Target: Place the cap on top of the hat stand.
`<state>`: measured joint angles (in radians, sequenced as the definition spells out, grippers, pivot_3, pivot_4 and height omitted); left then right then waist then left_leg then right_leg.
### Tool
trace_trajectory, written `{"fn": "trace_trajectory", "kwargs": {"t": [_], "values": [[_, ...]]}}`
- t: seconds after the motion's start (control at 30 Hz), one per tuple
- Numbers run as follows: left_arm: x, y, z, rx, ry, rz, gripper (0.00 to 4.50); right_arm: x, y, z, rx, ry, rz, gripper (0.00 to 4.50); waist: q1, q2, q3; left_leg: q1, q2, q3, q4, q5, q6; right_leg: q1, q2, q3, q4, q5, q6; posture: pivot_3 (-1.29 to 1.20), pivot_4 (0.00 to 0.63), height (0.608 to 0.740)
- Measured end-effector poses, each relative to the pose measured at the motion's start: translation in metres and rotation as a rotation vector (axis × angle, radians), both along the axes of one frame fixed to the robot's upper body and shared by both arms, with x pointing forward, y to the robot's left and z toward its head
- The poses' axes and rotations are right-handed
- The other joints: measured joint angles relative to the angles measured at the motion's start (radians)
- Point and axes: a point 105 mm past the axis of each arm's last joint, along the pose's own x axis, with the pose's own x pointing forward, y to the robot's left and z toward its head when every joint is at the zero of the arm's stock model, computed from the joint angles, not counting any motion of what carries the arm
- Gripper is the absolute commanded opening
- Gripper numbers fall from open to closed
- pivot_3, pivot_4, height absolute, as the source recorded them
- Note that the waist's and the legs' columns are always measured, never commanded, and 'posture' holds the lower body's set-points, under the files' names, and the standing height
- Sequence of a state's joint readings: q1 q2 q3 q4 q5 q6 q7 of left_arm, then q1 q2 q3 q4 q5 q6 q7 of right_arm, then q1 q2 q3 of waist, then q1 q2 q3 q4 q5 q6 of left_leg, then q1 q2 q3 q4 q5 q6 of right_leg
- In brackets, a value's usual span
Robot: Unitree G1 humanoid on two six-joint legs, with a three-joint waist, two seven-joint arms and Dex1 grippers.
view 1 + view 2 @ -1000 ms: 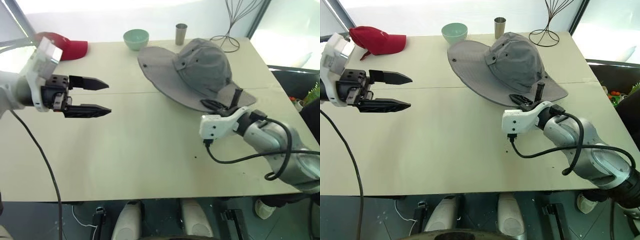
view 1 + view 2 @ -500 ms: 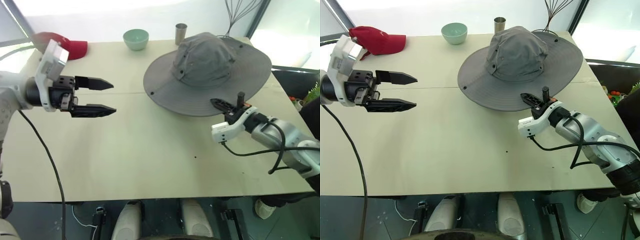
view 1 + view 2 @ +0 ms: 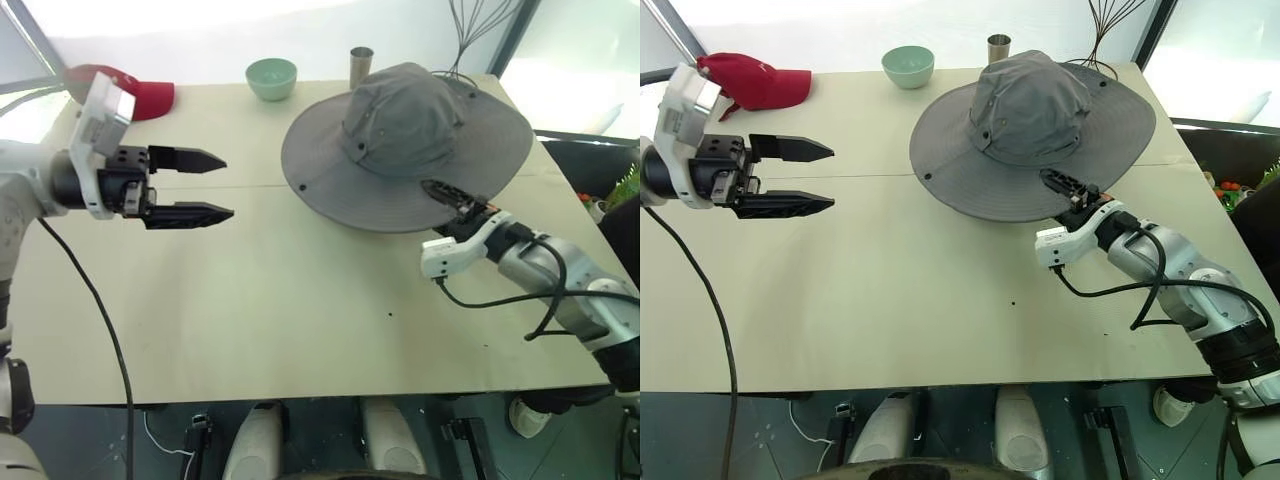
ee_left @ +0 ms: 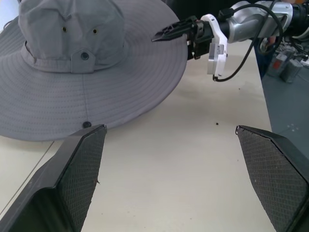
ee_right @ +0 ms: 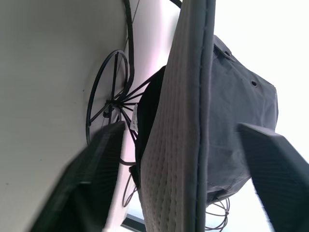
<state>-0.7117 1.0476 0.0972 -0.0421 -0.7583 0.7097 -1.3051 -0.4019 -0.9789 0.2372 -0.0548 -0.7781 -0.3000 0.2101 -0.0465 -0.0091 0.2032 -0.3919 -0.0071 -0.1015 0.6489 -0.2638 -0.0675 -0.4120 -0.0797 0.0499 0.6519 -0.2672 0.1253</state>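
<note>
1. Right gripper [image 3: 1065,186] sat at the near edge of the cap's brim, pointing toward the crown. In the right wrist view its two fingers stood spread, one on each side of the brim edge, with a gap to the fabric on both sides; nothing was pinched.
2. Left gripper [image 3: 205,185] hovered over the table's [image 3: 300,300] left half, well apart from the cap, with its two black fingers spread and nothing between them.
3. The cap [image 3: 405,140], one grey wide-brimmed sun hat, sat on the hat stand at the far right part of the table, crown up and brim spread out around it.
4. The hat stand [image 5: 108,104] was visible beneath the brim in the right wrist view: black wire hoops and a round wire base resting on the table surface.
5. Writing: no brand, label or lettering could be read on any item. A small pale tag hung inside the cap under the brim; its content was too small to tell.
6. Count of other items along the table's far edge:
   - one red baseball cap [image 3: 750,80], far left;
   - one pale green bowl [image 3: 908,66];
   - one metal cup [image 3: 999,49];
   - one taller thin wire stand [image 3: 1110,25], behind the cap.
</note>
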Motion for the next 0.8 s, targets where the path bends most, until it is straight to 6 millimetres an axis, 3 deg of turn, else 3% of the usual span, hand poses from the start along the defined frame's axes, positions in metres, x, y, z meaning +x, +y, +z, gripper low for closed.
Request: {"fn": "trace_trajectory", "kwargs": {"t": [0.23,0.37,0.5,0.63,0.8], "values": [[0.003,-0.001,-0.002,-0.006,0.0,0.002,4.5,-0.013,-0.003,-0.008,-0.003,0.022,0.002,4.46,0.002,0.0,0.0,0.0,0.0,0.0,0.0,0.0,0.0,0.0,0.0,0.0,0.0,0.0,0.0,0.0,0.15,0.74],[0.01,0.0,-0.003,-0.019,-0.008,0.018,4.5,-0.031,-0.016,-0.007,-0.02,0.021,-0.015,4.46,0.006,0.0,0.0,0.0,0.0,0.0,0.0,0.0,0.0,0.001,0.0,0.0,0.0,0.0,0.0,0.0,0.15,0.74],[0.018,0.0,-0.004,-0.033,-0.014,0.029,4.5,-0.05,-0.022,0.007,-0.005,-0.013,0.002,4.46,0.002,0.0,0.0,0.001,-0.001,0.0,0.001,0.0,0.0,0.002,0.0,0.0,0.0,0.0,0.0,0.0,0.15,0.74],[0.025,-0.007,-0.004,-0.035,-0.021,0.006,4.5,-0.053,-0.023,0.02,0.021,-0.033,-0.017,4.46,0.001,-0.001,0.0,0.002,-0.001,0.0,0.001,0.0,0.0,0.003,0.0,0.0,0.0,0.0,0.0,0.0,0.15,0.74],[0.034,-0.004,-0.005,-0.021,-0.029,0.013,4.5,-0.08,-0.034,-0.025,0.048,0.277,-0.02,4.46,0.007,-0.001,0.0,0.001,-0.001,-0.001,0.0,0.0,0.0,0.003,-0.001,0.0,-0.002,0.0,0.0,0.0,0.15,0.74]]}}
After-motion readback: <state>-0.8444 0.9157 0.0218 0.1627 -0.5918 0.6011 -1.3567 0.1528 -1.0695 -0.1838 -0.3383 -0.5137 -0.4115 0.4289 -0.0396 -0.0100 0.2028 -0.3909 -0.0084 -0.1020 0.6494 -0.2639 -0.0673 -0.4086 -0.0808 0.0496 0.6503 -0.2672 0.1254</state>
